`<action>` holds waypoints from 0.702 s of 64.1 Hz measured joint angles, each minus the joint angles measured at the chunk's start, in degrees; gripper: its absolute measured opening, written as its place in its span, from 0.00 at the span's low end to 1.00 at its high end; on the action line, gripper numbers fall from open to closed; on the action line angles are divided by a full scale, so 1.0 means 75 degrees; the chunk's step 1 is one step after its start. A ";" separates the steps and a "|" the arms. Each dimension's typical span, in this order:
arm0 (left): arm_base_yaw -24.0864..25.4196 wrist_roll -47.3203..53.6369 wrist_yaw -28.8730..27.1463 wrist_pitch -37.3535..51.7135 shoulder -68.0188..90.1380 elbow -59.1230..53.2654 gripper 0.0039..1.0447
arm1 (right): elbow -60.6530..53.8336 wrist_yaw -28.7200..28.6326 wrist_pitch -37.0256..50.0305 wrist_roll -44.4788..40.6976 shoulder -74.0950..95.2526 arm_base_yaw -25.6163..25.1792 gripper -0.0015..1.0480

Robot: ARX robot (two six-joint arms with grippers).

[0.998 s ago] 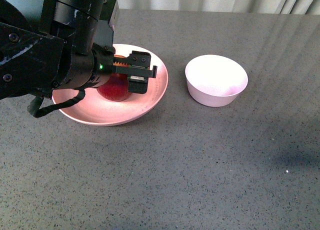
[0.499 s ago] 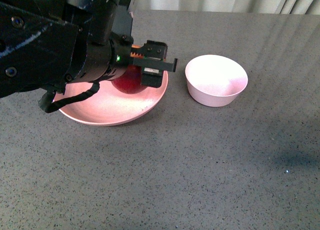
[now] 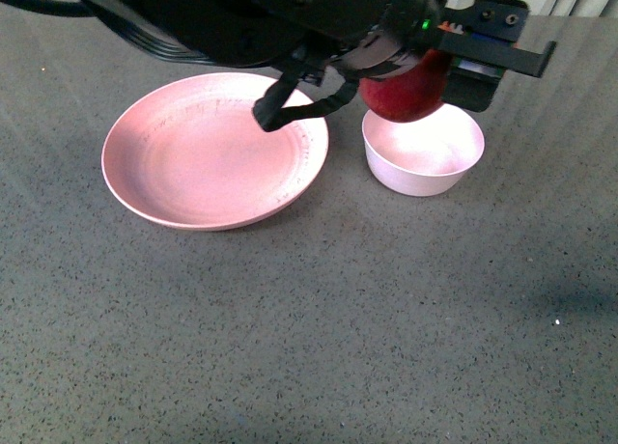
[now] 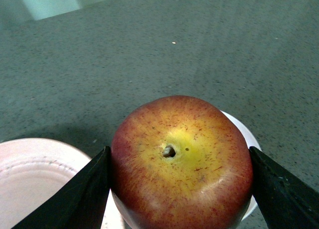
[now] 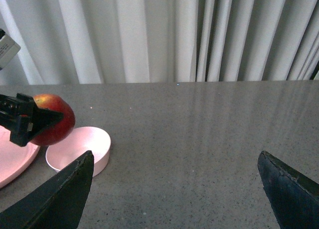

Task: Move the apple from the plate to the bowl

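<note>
The dark-red apple with a yellow patch round its stem hangs in the air just above the small pale pink bowl. My left gripper is shut on it, one black finger on each side. The wide pink plate lies to the left of the bowl with nothing on it. In the right wrist view the apple floats over the bowl, and my right gripper stands open over bare tabletop, far from both.
The grey speckled tabletop stretches in front of the dishes. White curtains hang behind the table's far edge. My left arm's black body reaches across above the plate.
My left gripper lifted the apple off the plate and carried it to the right, until it hangs over the bowl. The plate now lies bare.
</note>
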 joint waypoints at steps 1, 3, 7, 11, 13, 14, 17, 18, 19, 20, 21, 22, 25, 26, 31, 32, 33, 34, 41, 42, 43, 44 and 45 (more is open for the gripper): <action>-0.0041 0.0017 0.0006 -0.0012 0.0041 0.0038 0.68 | 0.0000 -0.0003 0.0000 0.0000 0.0000 0.0000 0.91; -0.0073 0.0038 0.0026 -0.0029 0.0085 0.0087 0.68 | 0.0000 0.0000 0.0000 0.0000 0.0000 0.0000 0.91; -0.0157 0.0093 0.0070 -0.0052 0.0210 0.0210 0.68 | 0.0000 -0.0003 0.0000 0.0000 0.0000 0.0000 0.91; -0.0204 0.0181 0.0079 -0.0087 0.0341 0.0315 0.68 | 0.0000 -0.0003 0.0000 0.0000 0.0000 0.0000 0.91; -0.0219 0.0204 0.0082 -0.0102 0.0414 0.0376 0.68 | 0.0000 0.0000 0.0000 0.0000 0.0000 0.0000 0.91; -0.0221 0.0210 0.0085 -0.0108 0.0449 0.0396 0.68 | 0.0000 0.0000 0.0000 0.0000 0.0000 0.0000 0.91; -0.0230 0.0216 0.0111 -0.0140 0.0554 0.0469 0.68 | 0.0000 -0.0003 0.0000 0.0000 0.0000 0.0000 0.91; -0.0230 0.0219 0.0111 -0.0146 0.0592 0.0493 0.68 | 0.0000 -0.0003 0.0000 0.0000 0.0000 0.0000 0.91; -0.0230 0.0216 0.0114 -0.0157 0.0635 0.0527 0.68 | 0.0000 0.0000 0.0000 0.0000 0.0000 0.0000 0.91; -0.0230 0.0216 0.0111 -0.0169 0.0664 0.0545 0.68 | 0.0000 0.0000 0.0000 0.0000 0.0000 0.0000 0.91; -0.0233 0.0216 0.0114 -0.0178 0.0702 0.0565 0.68 | 0.0000 -0.0003 0.0000 0.0000 0.0000 0.0000 0.91; -0.0233 0.0213 0.0125 -0.0195 0.0749 0.0603 0.68 | 0.0000 -0.0003 0.0000 0.0000 0.0000 0.0000 0.91; -0.0230 0.0189 0.0140 -0.0224 0.0842 0.0664 0.68 | 0.0000 0.0000 0.0000 0.0000 0.0000 0.0000 0.91; -0.0230 0.0169 0.0134 -0.0242 0.0889 0.0705 0.68 | 0.0000 0.0000 0.0000 0.0000 0.0000 0.0000 0.91; -0.0233 0.0163 0.0111 -0.0256 0.1061 0.0825 0.68 | 0.0000 0.0000 0.0000 0.0000 0.0000 0.0000 0.91; -0.0233 0.0163 0.0105 -0.0259 0.1090 0.0845 0.68 | 0.0000 -0.0003 0.0000 0.0000 0.0000 0.0000 0.91; -0.0236 0.0157 0.0090 -0.0277 0.1134 0.0883 0.68 | 0.0000 0.0000 0.0000 0.0000 0.0000 0.0000 0.91; -0.0239 0.0154 0.0070 -0.0289 0.1154 0.0901 0.68 | 0.0000 0.0000 0.0000 0.0000 0.0000 0.0000 0.91; -0.0245 0.0134 -0.0055 -0.0425 0.1376 0.1067 0.68 | 0.0000 0.0000 0.0000 0.0000 0.0000 0.0000 0.91; -0.0245 0.0119 -0.0067 -0.0437 0.1387 0.1075 0.68 | 0.0000 0.0000 0.0000 0.0000 0.0000 0.0000 0.91; -0.0245 0.0108 -0.0070 -0.0446 0.1405 0.1087 0.68 | 0.0000 -0.0003 0.0000 0.0000 0.0000 0.0000 0.91; -0.0242 0.0079 -0.0093 -0.0455 0.1437 0.1105 0.70 | 0.0000 0.0000 0.0000 0.0000 0.0000 0.0000 0.91; -0.0242 0.0064 -0.0102 -0.0455 0.1445 0.1107 0.71 | 0.0000 0.0000 0.0000 0.0000 0.0000 0.0000 0.91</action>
